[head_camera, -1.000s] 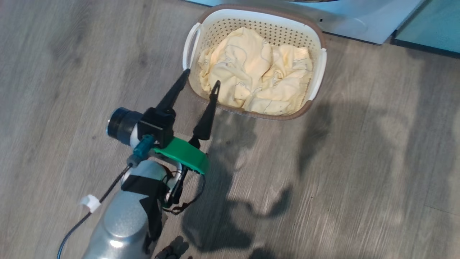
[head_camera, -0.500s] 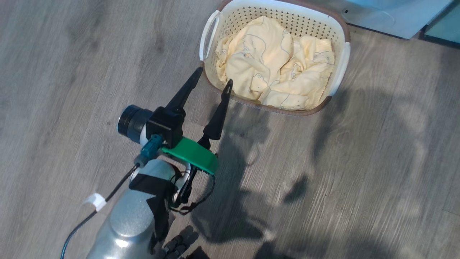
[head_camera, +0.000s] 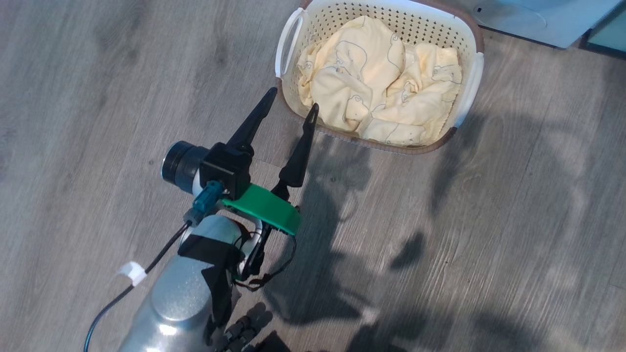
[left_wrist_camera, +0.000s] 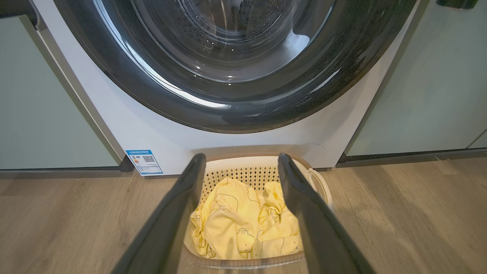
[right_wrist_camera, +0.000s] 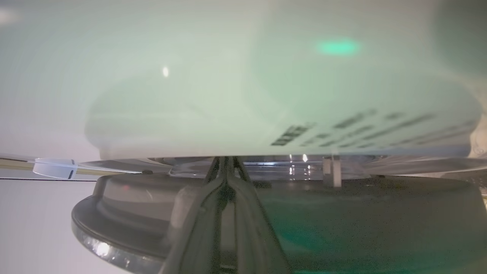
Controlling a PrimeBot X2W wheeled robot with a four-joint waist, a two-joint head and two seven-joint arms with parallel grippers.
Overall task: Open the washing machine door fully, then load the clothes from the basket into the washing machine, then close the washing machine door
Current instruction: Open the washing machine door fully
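The cream basket [head_camera: 468, 29] stands on the wood floor with the pale yellow clothes [head_camera: 376, 83] heaped in it. My left gripper [head_camera: 292, 100] hangs open at the basket's near left corner, nothing between its fingers. In the left wrist view the left gripper [left_wrist_camera: 240, 156] frames the clothes [left_wrist_camera: 236, 224] in the basket [left_wrist_camera: 243, 173], just before the white washing machine [left_wrist_camera: 125, 125]. Its glossy black door [left_wrist_camera: 125, 76] faces me. My right gripper [right_wrist_camera: 226, 161] is shut, tips at the narrow gap between the dark round door [right_wrist_camera: 361, 220] and the machine's white front [right_wrist_camera: 228, 95].
Pale green cabinets [left_wrist_camera: 45, 102] flank the machine on both sides. A blue sticker [left_wrist_camera: 144, 161] marks its lower left corner. The machine's base [head_camera: 528, 17] shows at the top right of the head view. Open wood floor [head_camera: 489, 220] lies right of the left arm.
The head camera has shifted, so the basket sits higher and further right in the picture. The left gripper stays open at the same corner of the basket.
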